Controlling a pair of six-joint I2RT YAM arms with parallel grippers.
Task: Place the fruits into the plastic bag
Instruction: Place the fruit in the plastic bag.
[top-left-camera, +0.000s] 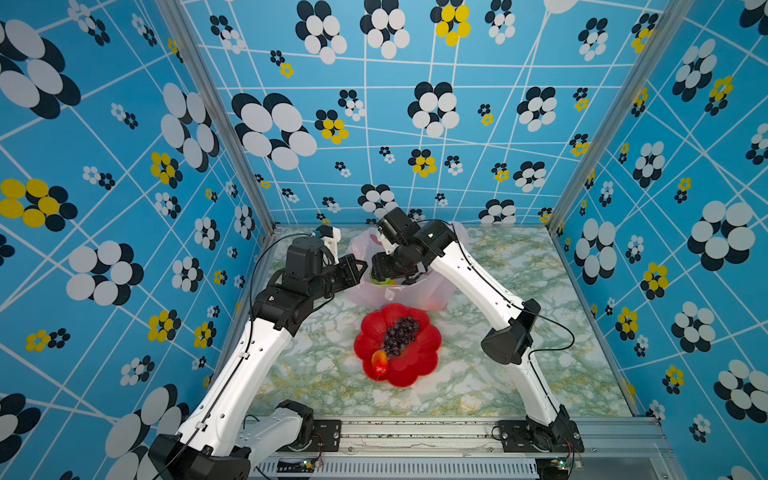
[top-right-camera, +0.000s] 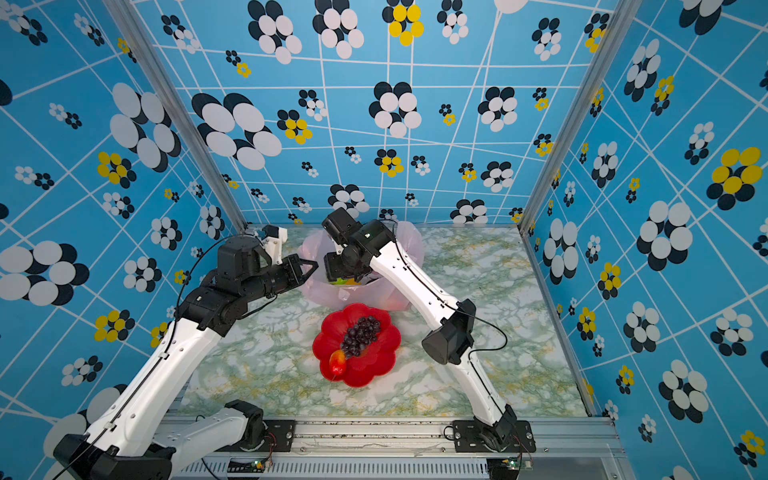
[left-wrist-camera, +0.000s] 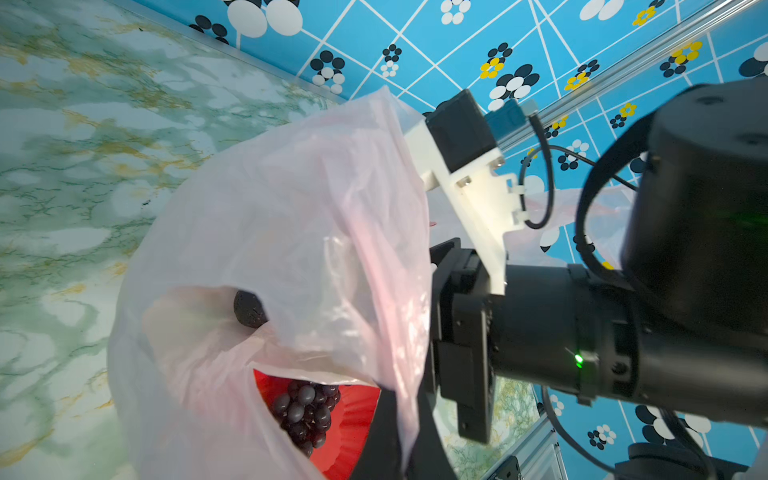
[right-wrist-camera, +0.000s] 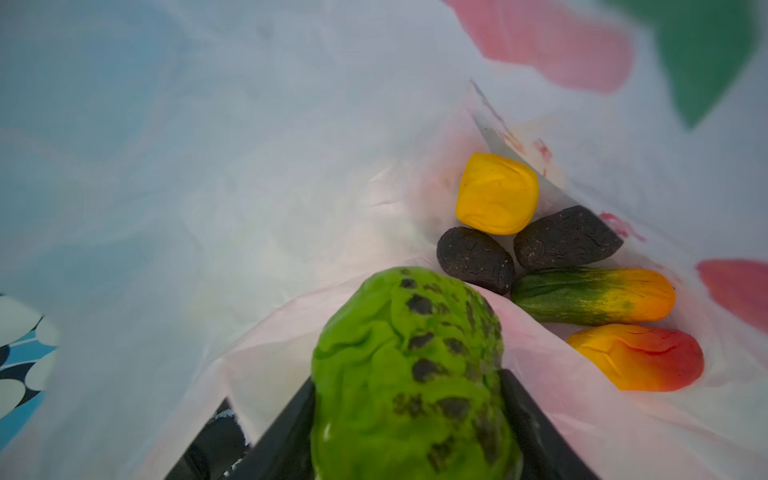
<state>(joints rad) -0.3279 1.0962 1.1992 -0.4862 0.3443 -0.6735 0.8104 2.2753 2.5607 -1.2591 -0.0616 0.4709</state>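
The pale-pink plastic bag (top-left-camera: 432, 291) stands open behind the plate in both top views. My left gripper (top-left-camera: 360, 268) is shut on the bag's rim (left-wrist-camera: 411, 332), holding it up. My right gripper (right-wrist-camera: 409, 386) reaches down inside the bag, shut on a green fruit with dark spots (right-wrist-camera: 407, 365). Below it in the bag lie a yellow fruit (right-wrist-camera: 496, 193), two dark avocados (right-wrist-camera: 476, 259), a green-orange mango (right-wrist-camera: 594, 295) and a red-orange one (right-wrist-camera: 640, 357). On the plate remain the purple grape bunch (top-left-camera: 401, 334) and a small red fruit (top-left-camera: 379, 362).
The red flower-shaped plate (top-left-camera: 424, 353) sits on the marble tabletop (top-left-camera: 560, 306) in front of the bag. Patterned blue walls close in the back and both sides. Both arms' elbows lean over the table on either side of the plate.
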